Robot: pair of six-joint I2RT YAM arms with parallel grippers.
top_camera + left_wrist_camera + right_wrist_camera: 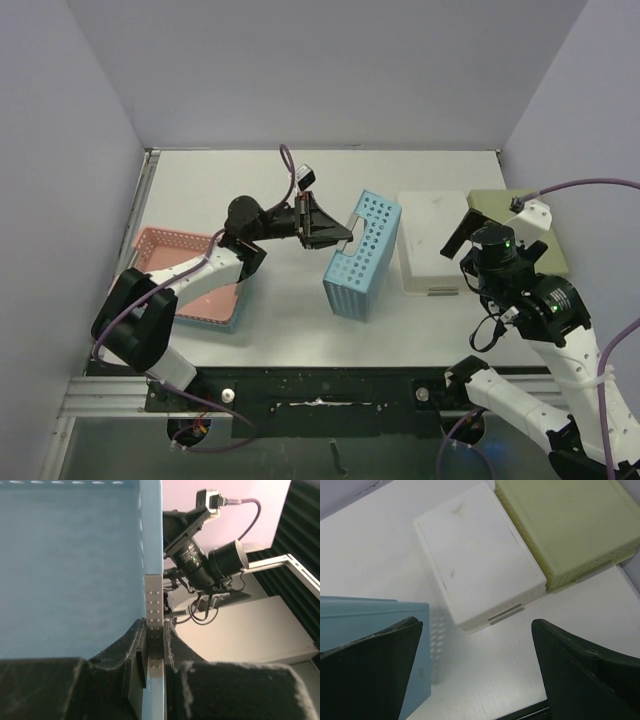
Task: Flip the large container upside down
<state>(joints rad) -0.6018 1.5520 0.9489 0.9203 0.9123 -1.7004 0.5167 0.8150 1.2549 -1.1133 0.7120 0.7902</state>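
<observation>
left gripper [343, 234] pinches the upward-facing wall of the blue container [362, 258]; it's up on edge, long axis running up and down; right gripper [476, 624] gapes empty off its right side

Pink basket [170, 238] sits open side up at the left edge of the counter [230, 180]. On the right, a white bin [480, 575] and a green bin [570, 525] lie bottom-up, long sides just beside each other; can't tell if they touch. Green is outermost. Both have perforated walls. The white bin's base is scuffed.
</observation>
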